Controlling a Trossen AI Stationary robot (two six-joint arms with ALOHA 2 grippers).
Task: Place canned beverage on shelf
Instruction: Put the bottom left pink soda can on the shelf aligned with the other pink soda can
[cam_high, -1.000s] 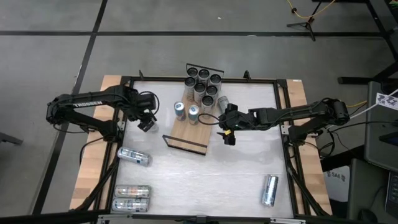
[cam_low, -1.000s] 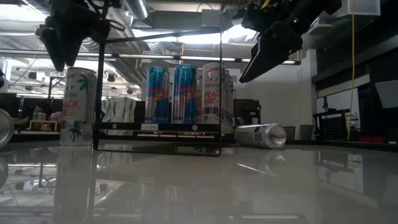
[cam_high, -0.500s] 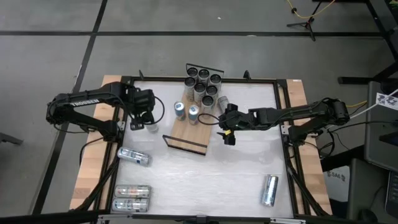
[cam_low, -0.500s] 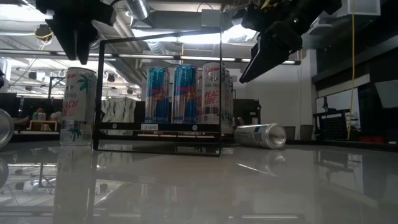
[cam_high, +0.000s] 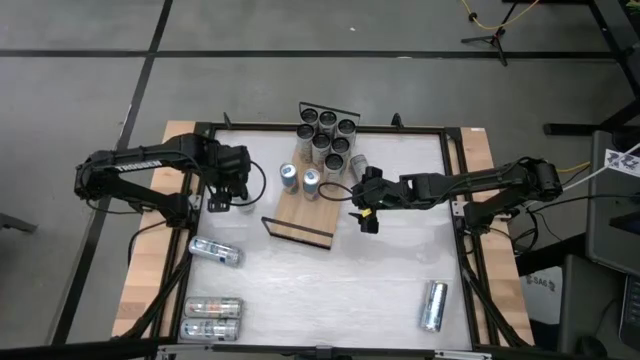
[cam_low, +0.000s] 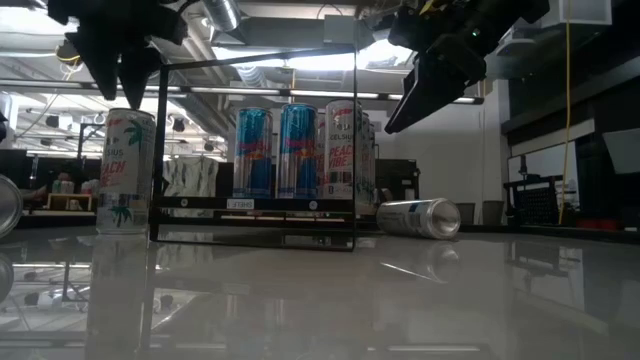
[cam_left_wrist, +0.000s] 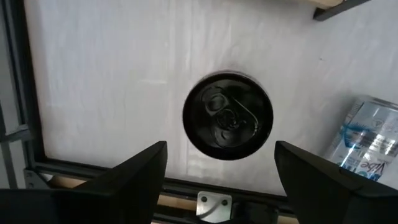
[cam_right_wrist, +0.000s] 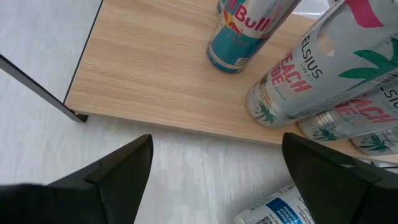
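- High view: standing upright on white table (cam_high: 330, 290) beside shelf (cam_high: 300, 210), a can (cam_high: 245, 206); hovering over it, left gripper (cam_high: 232, 188).
- Low view: showing white can (cam_low: 124, 172) with teal palm print, left of shelf rail (cam_low: 255, 235).
- Left wrist view: looking down on dark can lid (cam_left_wrist: 227, 116), fingers (cam_left_wrist: 130, 180) spread wide, gripping nothing.
- Right wrist view: hanging open beside light-wood shelf (cam_right_wrist: 155, 74), right gripper (cam_right_wrist: 214, 180).

white table (cam_high: 330, 280), shelf (cam_high: 305, 212), loose cans (cam_high: 212, 318)
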